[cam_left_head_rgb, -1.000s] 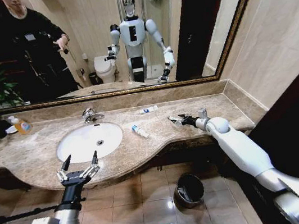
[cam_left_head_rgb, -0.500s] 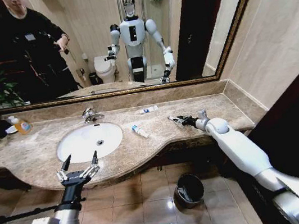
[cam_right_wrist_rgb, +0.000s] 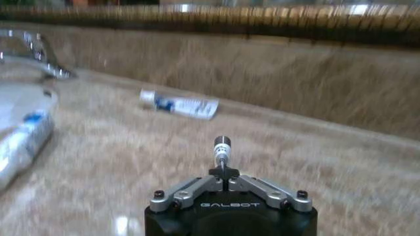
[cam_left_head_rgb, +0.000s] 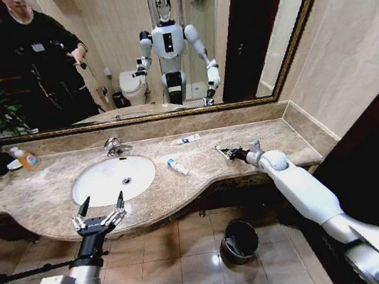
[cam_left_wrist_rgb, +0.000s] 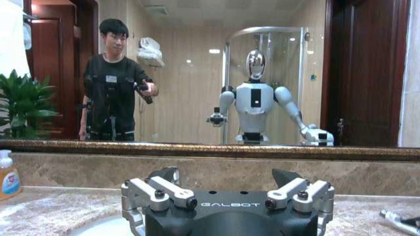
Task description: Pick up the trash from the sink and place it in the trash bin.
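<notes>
The job is only partly done: the right claw [cam_left_head_rgb: 220, 151] is pinched shut on one thin little tube [cam_right_wrist_rgb: 223, 147] and holds it just above the brown counter [cam_left_head_rgb: 283, 138], well apart from the dark bin [cam_left_head_rgb: 240, 240] down on the floor. Two more bits wait on the counter, a white tube with a blue end [cam_left_head_rgb: 177, 166] just beside the white sink [cam_left_head_rgb: 112, 179], and a flat white packet [cam_left_head_rgb: 189, 139] near the back wall. The left claw [cam_left_head_rgb: 98, 210] waits with its fingers spread wide and empty at the front edge of the counter.

"GALBOT" on left pincer [cam_left_wrist_rgb: 227, 192], right pincer [cam_right_wrist_rgb: 223, 173] housings
</notes>
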Controlling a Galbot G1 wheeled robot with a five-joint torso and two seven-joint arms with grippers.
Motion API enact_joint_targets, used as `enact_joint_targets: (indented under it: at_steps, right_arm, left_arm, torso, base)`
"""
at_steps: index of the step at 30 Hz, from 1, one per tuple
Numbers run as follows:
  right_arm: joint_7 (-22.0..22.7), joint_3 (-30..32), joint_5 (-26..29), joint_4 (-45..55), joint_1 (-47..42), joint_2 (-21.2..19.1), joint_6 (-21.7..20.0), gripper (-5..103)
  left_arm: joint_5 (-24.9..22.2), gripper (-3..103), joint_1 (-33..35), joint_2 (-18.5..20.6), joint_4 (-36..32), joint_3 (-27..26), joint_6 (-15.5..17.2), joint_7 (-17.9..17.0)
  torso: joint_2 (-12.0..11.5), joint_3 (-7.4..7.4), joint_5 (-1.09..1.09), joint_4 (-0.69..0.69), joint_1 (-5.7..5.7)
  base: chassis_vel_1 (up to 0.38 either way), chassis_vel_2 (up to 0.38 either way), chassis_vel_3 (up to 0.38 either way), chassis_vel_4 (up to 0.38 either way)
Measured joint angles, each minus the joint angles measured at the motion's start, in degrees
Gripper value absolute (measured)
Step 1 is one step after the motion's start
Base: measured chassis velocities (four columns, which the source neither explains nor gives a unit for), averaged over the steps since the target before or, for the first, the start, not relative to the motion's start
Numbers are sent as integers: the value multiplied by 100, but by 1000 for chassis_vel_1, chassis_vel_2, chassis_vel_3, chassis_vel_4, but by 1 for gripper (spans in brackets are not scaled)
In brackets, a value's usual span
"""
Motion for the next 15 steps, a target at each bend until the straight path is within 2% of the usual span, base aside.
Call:
enact_joint_targets:
  at_steps: [5, 8, 9, 11, 15]
  right_arm:
    - [250, 325, 43, 569, -341, 6, 18, 0]
    - [533, 623, 99, 1357, -1003, -84, 58, 0]
    - [533, 623, 99, 1357, -1003, -84, 58, 0]
    - [789, 850, 93, 1919, -1634, -137, 126, 0]
    - [984, 1142, 43, 2456, -2261, -125, 168, 0]
  left_arm:
    - [0, 100, 0, 0, 0, 0, 0, 0]
    - [0, 100, 0, 0, 0, 0, 0, 1]
    - [0, 100, 0, 0, 0, 0, 0, 1]
    - [0, 100, 0, 1, 0, 0, 0, 0]
    - [0, 100, 0, 0, 0, 0, 0, -1]
  torso:
    - [0, 0, -1, 0, 0]
    - [0, -1, -1, 0, -1]
    - [0, -1, -1, 0, -1]
    - [0, -1, 3, -1, -1]
    - [0, -1, -1, -1, -1]
  base:
    - [0, 0, 0, 0]
    - [0, 0, 0, 0]
    - [0, 0, 0, 0]
    - [0, 0, 0, 0]
    - [0, 0, 0, 0]
